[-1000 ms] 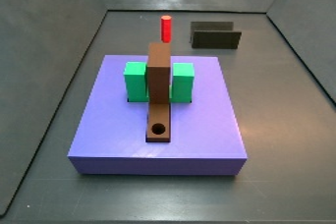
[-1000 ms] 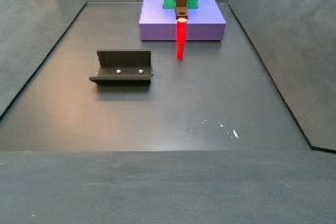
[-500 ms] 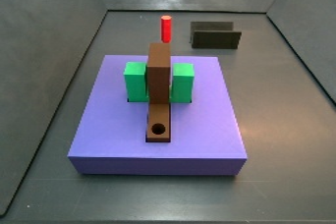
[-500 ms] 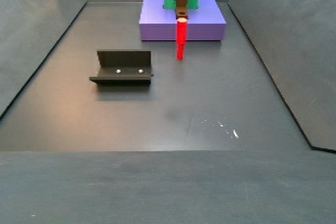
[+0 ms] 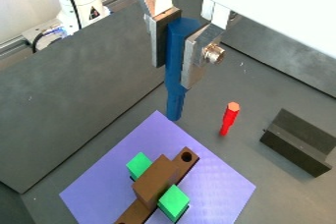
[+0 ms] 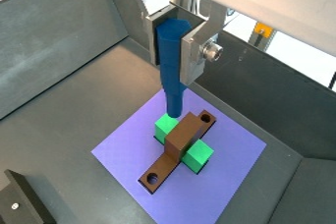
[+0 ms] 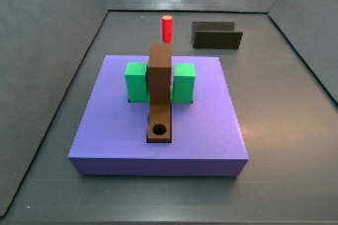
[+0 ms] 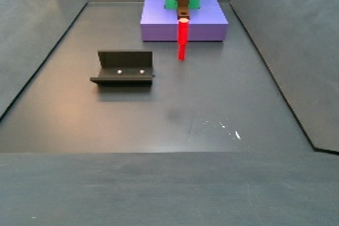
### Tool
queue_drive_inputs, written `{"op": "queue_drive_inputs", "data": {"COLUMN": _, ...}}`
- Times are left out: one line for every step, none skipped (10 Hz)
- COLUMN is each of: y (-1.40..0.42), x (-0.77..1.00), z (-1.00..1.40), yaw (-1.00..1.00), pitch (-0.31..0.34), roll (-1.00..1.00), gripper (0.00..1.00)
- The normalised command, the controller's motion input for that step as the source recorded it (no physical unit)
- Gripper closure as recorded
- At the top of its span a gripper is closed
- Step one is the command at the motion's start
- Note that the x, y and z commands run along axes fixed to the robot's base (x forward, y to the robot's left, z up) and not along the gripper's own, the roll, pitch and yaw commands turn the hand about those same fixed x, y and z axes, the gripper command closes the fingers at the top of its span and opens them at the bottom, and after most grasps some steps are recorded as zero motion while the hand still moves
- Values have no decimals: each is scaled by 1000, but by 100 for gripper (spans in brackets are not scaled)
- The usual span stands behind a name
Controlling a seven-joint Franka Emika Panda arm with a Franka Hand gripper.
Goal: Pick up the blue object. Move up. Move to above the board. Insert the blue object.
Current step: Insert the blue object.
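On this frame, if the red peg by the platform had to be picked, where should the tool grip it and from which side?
Grip the red peg near its top, coming straight down from above. It is a slim rod standing upright on the floor beside the lavender platform, so its upper shaft is free. The tool is high above, already shut on the blue peg.
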Motion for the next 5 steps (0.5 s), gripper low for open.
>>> {"op": "queue_drive_inputs", "data": {"y": -706, "x": -306, "z": 0, "yaw": 171, "pitch": -83, "roll": 387, "gripper": 100}}
{"op": "queue_drive_inputs", "data": {"y": -809, "x": -317, "z": -46, "yaw": 54, "pitch": -54, "roll": 399, "gripper": 100}}
{"op": "queue_drive_inputs", "data": {"y": -900, "x": -243, "z": -123, "yaw": 0, "pitch": -46, "roll": 360, "gripper": 100}}
{"op": "queue_drive_inputs", "data": {"y": -963, "x": 106, "z": -389, "yaw": 0, "pitch": 0, "roll": 271, "gripper": 100}}
{"op": "queue_drive_inputs", "data": {"y": -783, "x": 431, "z": -594, "yaw": -114, "pitch": 76, "roll": 117, "gripper": 100}}
